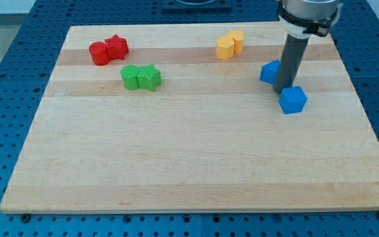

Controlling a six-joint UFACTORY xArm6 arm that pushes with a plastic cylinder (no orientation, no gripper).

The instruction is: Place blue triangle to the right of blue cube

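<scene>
A pale wooden worktop (189, 164) lay on a blue perforated bench (18, 59). Near its right edge, my tip (281, 91) stood between the blue triangle (269, 72) and blue cube (293, 99), seemingly touching both. The rod carried no hand. Red, green and yellow pairs sat along the top edge.
</scene>
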